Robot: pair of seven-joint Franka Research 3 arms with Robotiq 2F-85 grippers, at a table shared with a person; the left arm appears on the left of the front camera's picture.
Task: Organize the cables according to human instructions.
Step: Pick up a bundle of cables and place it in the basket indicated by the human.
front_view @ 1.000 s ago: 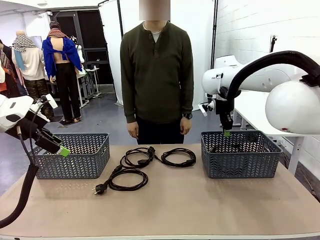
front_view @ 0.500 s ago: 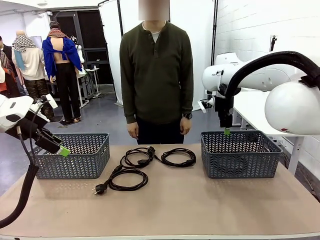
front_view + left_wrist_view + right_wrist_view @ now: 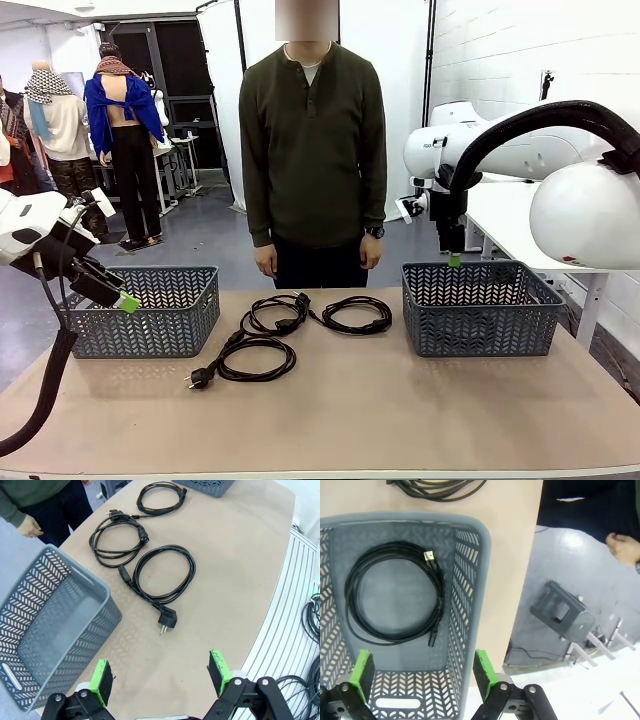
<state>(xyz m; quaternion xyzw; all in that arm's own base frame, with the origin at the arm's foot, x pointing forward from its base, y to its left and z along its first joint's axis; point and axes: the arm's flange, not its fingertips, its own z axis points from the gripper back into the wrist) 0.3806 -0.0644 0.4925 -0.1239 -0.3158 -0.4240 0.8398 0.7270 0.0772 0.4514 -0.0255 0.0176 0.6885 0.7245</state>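
Front cam: fixed, robot side, looks level across table (image 3: 400,420) twd person (image 3: 313,150) at far edge; wide, whole top in frame. L wrist cam: above table's left end, tilted down, near L basket (image 3: 95,630). R wrist cam: straight down into R basket (image 3: 470,605), close. Shared: front + L wrist – three loose cables (image 3: 167,620) & L basket; front + R wrist – R basket.

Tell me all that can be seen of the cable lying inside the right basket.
The cable is a thin black cord, wound into a flat round loop. It lies on the floor of the grey lattice basket, touching nothing else. One end, with a small pale tip, and the other, dark and slim, both rest along one side of the loop.
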